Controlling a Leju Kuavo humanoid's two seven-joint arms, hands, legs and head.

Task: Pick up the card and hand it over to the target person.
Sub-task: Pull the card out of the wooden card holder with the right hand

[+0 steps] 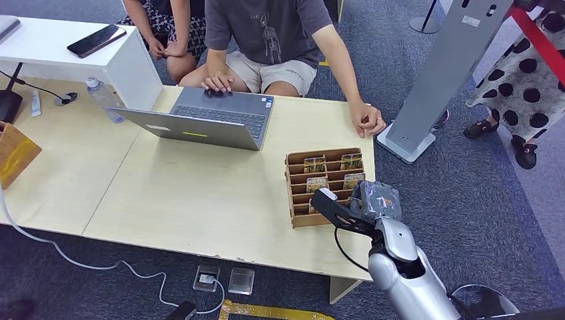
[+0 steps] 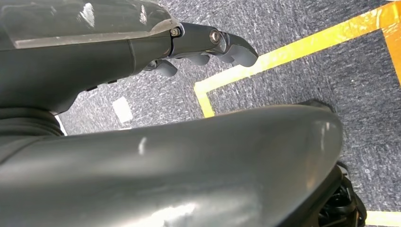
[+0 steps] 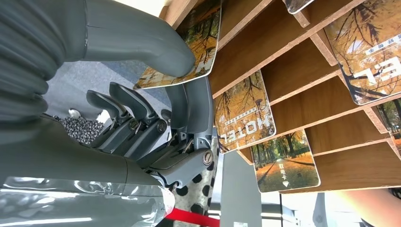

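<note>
A wooden card rack (image 1: 296,200) stands at the table's near right, with several autumn-print cards (image 1: 314,164) in its slots. My right hand (image 1: 376,200) is at the rack's near right corner. In the right wrist view the thumb (image 3: 142,42) presses on one face of a card (image 3: 196,45) at the rack's (image 3: 293,71) edge, and the dark fingers (image 3: 191,109) lie against its other face, so the card is pinched. A person in a grey shirt (image 1: 280,33) sits across the table, one hand (image 1: 368,123) resting on the far edge. My left hand (image 2: 208,45) hangs over the carpet holding nothing.
An open laptop (image 1: 206,120) sits mid-table under the seated person's other hand. A water bottle (image 1: 103,99) stands left of it. A grey stand (image 1: 446,73) rises right of the table, beside a person in a polka-dot dress (image 1: 526,73). A second person (image 1: 166,27) sits at the back.
</note>
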